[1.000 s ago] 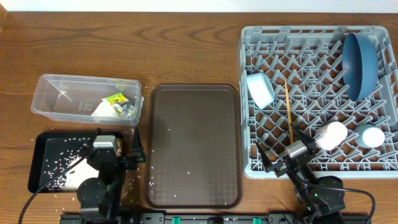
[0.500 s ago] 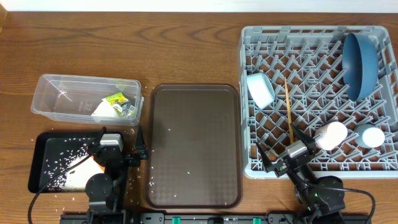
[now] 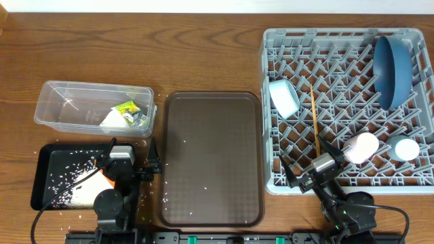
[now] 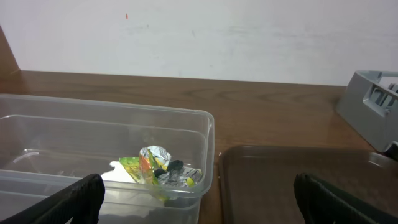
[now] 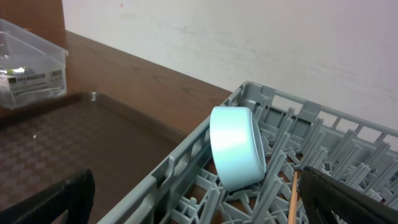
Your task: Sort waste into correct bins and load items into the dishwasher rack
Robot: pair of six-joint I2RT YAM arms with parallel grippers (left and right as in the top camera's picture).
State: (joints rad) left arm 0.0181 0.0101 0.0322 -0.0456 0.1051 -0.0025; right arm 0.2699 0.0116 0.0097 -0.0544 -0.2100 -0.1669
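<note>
Left wrist view first: my left gripper has its jaws spread wide with nothing between them. The right wrist view shows my right gripper the same, wide and empty.

Just ahead of the left jaws sits the clear tub, holding the yellow-green wrapper and foil ball. The paper scrap beside them is plain from overhead too. Below and left of those jaws lies the black tray, with the rice grains and an orange sliver I take for the carrot.

Ahead of the right jaws is the rack. The bowl stands on edge nearest them, and the chopsticks run lengthwise straight away. The pinkish-white cup and light-blue cup lie off to the right, with the blue plate far right.

I judge the sort close to done. The brown serving tray looks empty, right of the left jaws and left of the right ones. The left arm is nearer, and nearer the black tray too. Grains offer no long axis to line up on. Overhead shows none on the brown tray; the wrist views skim the tray too flat for me to count any.
</note>
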